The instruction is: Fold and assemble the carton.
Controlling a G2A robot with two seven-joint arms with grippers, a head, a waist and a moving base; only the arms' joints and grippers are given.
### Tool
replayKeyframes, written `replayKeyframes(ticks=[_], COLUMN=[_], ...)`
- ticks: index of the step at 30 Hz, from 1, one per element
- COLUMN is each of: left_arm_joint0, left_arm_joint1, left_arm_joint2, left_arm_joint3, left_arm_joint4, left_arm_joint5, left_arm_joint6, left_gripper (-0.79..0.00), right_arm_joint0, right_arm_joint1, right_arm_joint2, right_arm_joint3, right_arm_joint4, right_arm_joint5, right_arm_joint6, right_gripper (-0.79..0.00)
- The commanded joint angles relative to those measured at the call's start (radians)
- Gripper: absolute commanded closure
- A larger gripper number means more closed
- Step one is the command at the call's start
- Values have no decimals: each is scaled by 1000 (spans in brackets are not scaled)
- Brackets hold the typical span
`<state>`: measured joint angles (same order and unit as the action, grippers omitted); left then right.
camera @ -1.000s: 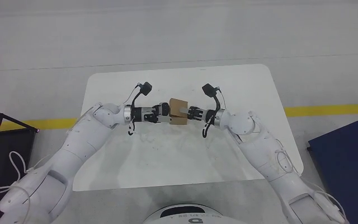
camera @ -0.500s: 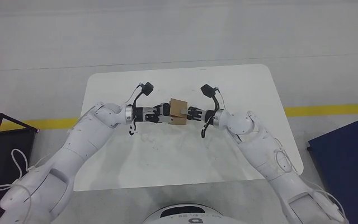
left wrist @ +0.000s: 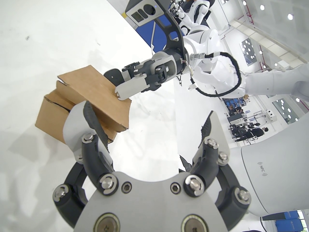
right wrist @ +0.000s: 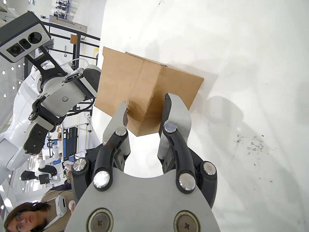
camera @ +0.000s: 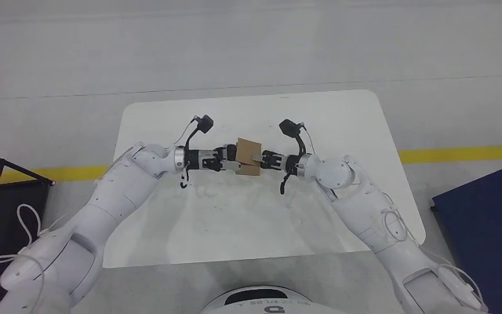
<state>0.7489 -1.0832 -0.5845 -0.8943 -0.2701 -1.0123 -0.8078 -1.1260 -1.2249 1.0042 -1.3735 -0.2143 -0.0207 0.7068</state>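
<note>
Carton pinched by right gripper, left gripper spread open, one finger touching

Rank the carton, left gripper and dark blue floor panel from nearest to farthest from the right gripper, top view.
1. carton: held by the right gripper, mid-table.
2. left gripper: just across the carton.
3. dark blue floor panel: off the table, far out on the right side.
</note>
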Motion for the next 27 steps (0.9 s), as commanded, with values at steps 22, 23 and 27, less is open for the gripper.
replayKeyframes(ticks=[22,23,27], left_arm_joint0=[56,59,65], left_arm_joint1=[55,57,58], left_arm_joint2=[-110,-121,-146], left_arm_joint3=[-74,-93,-146], left_arm_joint4=[39,48,95], left_arm_joint5=[0,0,0], left_arm_joint6=[15,24,41], left_gripper=[-785,-785,-785], right_arm_joint0=[2,2,0], right_arm_joint1=[-3,-3,-3], right_arm_joint2=[-4,-4,-3], right_arm_joint3=[1,0,-2], right_arm_joint4=[-10,-10,-12], right_arm_joint5=[9,9,9], right_arm_joint6=[-2,-3,-4], right_gripper=[-89,-89,-89])
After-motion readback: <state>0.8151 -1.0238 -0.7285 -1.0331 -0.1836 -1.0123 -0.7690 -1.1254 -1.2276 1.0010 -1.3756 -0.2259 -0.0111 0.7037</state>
